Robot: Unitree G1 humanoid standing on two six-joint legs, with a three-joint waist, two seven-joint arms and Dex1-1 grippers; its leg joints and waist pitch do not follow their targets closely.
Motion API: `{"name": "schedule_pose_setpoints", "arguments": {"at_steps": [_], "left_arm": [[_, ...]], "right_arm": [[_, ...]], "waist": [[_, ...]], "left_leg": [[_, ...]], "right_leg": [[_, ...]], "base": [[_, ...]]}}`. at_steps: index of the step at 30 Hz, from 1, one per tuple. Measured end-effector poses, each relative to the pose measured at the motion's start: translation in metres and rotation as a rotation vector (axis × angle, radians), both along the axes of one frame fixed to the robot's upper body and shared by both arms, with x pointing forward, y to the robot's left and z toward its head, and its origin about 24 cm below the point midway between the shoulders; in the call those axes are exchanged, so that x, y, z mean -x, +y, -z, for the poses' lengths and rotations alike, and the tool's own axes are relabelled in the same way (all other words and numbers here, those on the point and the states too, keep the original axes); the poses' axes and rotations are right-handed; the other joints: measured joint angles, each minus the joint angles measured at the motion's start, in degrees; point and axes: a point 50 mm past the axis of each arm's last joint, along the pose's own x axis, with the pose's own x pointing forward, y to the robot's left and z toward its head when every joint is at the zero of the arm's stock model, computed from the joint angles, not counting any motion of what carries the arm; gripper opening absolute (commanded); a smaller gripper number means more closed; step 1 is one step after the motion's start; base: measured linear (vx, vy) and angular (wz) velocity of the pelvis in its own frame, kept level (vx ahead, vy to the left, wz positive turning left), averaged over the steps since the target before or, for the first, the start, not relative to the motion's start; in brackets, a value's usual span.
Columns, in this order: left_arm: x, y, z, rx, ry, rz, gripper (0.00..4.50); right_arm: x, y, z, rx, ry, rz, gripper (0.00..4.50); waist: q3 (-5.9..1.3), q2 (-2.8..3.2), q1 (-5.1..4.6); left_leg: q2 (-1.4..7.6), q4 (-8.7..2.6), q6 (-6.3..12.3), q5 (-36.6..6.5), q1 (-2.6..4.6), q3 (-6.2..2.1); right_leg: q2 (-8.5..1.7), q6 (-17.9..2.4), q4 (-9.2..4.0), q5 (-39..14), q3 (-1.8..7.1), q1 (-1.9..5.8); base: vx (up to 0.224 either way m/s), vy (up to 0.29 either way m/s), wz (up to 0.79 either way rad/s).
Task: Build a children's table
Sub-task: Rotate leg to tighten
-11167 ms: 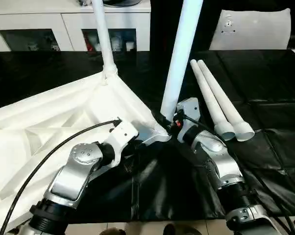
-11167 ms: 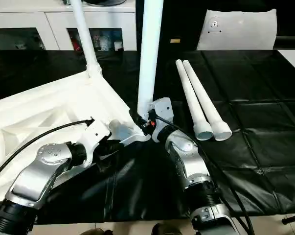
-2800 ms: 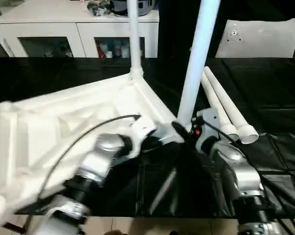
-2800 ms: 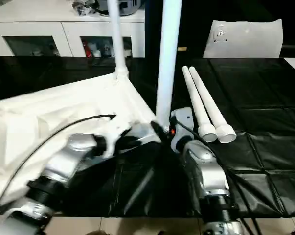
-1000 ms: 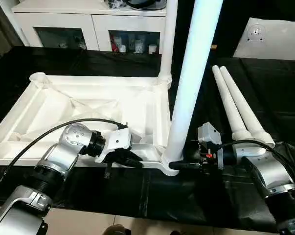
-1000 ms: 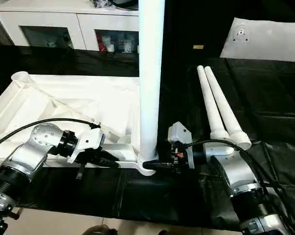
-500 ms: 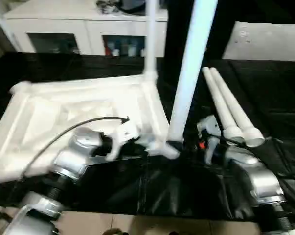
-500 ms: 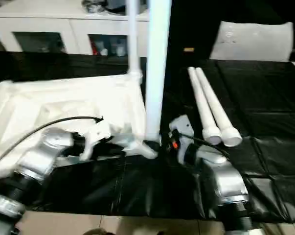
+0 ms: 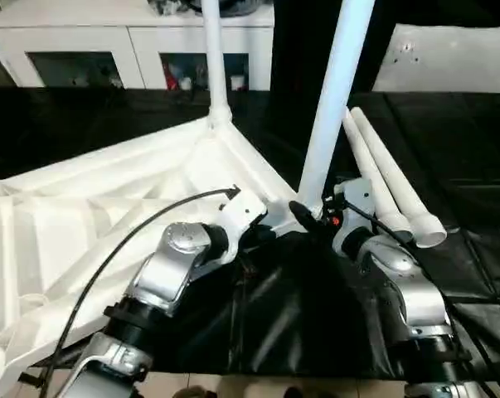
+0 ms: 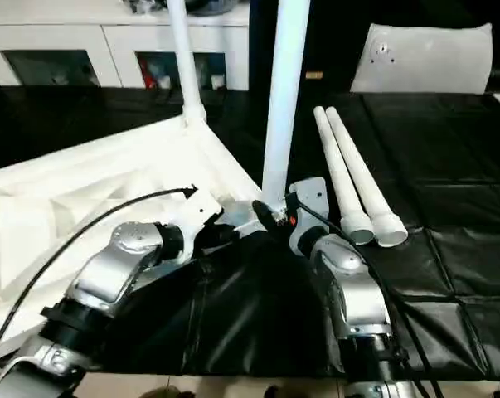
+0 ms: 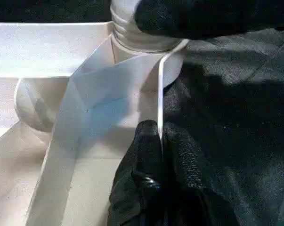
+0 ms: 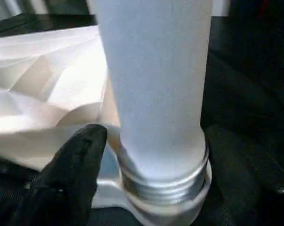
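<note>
While the tabletop [image 9: 109,207] lies upside down on the black work table [image 9: 465,157], ribbed underside up, two legs stand upright in its corner sockets: far leg [image 9: 214,58] at the far corner, near leg [image 9: 332,91] at the corner closest to the robot, btwn the two arms. That near corner points toward the robot and sits just over the black cover.

L gripper [image 11: 158,141] is pinched tight on the thin white rim of the tabletop, just beside the near leg's socket; in the L wrist view one black finger [image 11: 144,150] sits inside the rim, the other outside, rim edge sandwiched btwn them. The R gripper's dark finger crosses the socket at the far end of that same view.

R gripper [image 12: 156,155] has its fingers spread wide, one on each side of the near leg's base. In the R wrist view the left-hand finger [image 12: 71,174] looks slightly off the leg w/ a gap showing; the other is a dark shape on the opposite side, contact can't be told. Threaded collar of the leg shows just above the socket, so not fully seated by the look of it.

Two spare legs [image 9: 390,178] lie side by side on the black cover, touching, to the robot's right of the R arm, wide ends toward the robot. White cabinet [image 9: 133,50] w/ glass doors stands behind the table.
</note>
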Motion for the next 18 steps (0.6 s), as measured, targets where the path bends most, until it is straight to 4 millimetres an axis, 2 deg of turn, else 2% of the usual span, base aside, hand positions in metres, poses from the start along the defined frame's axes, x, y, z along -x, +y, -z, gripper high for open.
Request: {"name": "schedule_pose_setpoints", "arguments": {"at_steps": [4, 7, 12, 15, 18], "left_arm": [[0.002, 0.017, 0.000, -0.033, -0.026, 0.067, 0.00], [0.005, 0.026, 0.000, -0.041, -0.026, 0.120, 0.00], [0.012, 0.042, -0.002, -0.080, -0.026, 0.280, 0.00], [0.014, 0.042, -0.002, -0.085, -0.012, 0.352, 0.00], [0.016, 0.045, -0.002, -0.091, 0.003, 0.412, 0.00]], "right_arm": [[0.007, -0.008, 0.000, 0.020, -0.007, -0.135, 4.27], [0.010, -0.012, -0.003, 0.018, -0.007, -0.240, 4.44], [0.013, -0.024, -0.017, 0.018, -0.026, -0.428, 4.44], [0.015, -0.024, -0.020, 0.005, -0.023, -0.512, 4.44], [0.016, -0.028, -0.026, -0.004, -0.017, -0.599, 4.44]], "waist": [[0.05, -0.04, -0.23], [0.07, -0.07, 0.03], [0.14, -0.27, 0.96], [0.14, -0.31, 2.01], [0.13, -0.35, 2.49]], "left_leg": [[0.12, -0.01, -0.02, 0.0, -0.06, -0.01], [0.12, 0.02, -0.02, 0.0, -0.09, -0.01], [0.13, 0.19, -0.01, 0.0, 0.09, -0.01], [0.11, 0.24, -0.02, 0.0, 0.12, 0.00], [0.11, 0.29, -0.02, 0.0, 0.13, 0.00]], "right_leg": [[0.10, 0.2, 0.18, -0.3, -0.03, -0.07], [0.10, 0.2, 0.19, -0.3, -0.03, -0.09], [0.06, -0.1, 0.24, -0.2, -0.03, -0.09], [0.03, -0.1, 0.23, -0.2, -0.01, -0.04], [0.02, -0.1, 0.26, -0.1, -0.02, -0.03]], "base": [[0.000, 0.000, 0.00], [0.000, 0.000, 0.00], [0.000, 0.000, 0.00], [0.000, 0.000, 0.00], [0.000, 0.000, 0.00]]}}
